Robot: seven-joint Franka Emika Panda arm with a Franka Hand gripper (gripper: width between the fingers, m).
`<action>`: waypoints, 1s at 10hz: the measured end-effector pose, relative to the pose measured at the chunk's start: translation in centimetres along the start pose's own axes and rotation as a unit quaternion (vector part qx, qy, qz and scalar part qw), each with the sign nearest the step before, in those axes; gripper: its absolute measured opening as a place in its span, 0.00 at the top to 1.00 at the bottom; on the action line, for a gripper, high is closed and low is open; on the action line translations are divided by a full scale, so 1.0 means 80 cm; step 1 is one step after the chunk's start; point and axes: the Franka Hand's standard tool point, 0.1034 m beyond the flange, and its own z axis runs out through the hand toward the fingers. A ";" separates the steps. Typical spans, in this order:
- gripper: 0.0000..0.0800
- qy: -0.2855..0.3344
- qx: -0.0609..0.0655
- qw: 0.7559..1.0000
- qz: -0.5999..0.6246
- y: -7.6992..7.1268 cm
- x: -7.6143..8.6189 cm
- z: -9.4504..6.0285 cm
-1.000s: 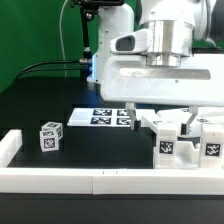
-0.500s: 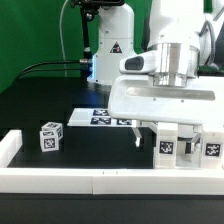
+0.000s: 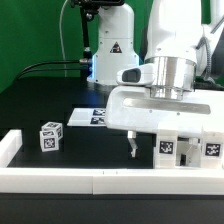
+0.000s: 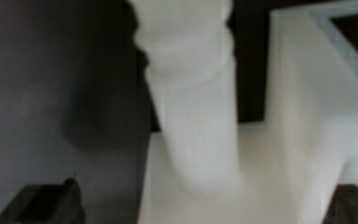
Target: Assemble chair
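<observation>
Several white chair parts with marker tags (image 3: 168, 148) stand at the exterior view's right, by the front wall. My gripper (image 3: 160, 142) hangs low over them. One dark finger (image 3: 133, 148) shows just to their left. The other finger shows in the gap between the parts. In the wrist view a white turned post (image 4: 190, 110) joined to a flat white piece (image 4: 309, 110) fills the space between the jaws. My gripper (image 4: 202, 205) is open there. Its dark fingertips (image 4: 51, 202) stand wide of the post on both sides and do not touch it.
A small white cube with a tag (image 3: 50, 136) sits at the exterior view's left. The marker board (image 3: 95, 117) lies behind it. A low white wall (image 3: 100, 180) runs along the front and left. More tagged parts (image 3: 212, 148) stand at the far right.
The gripper has come down over the white parts at the right, with one finger now beside them. The parts and the cube have not moved.
</observation>
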 end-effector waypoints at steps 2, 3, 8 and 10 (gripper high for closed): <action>0.30 0.000 0.000 1.000 -0.001 0.001 0.000 0.000; 0.47 0.000 0.000 1.000 -0.001 0.001 0.000 0.000; 0.93 0.000 -0.008 1.000 0.001 0.014 0.002 0.001; 0.93 0.000 -0.008 1.000 -0.001 0.014 0.002 0.001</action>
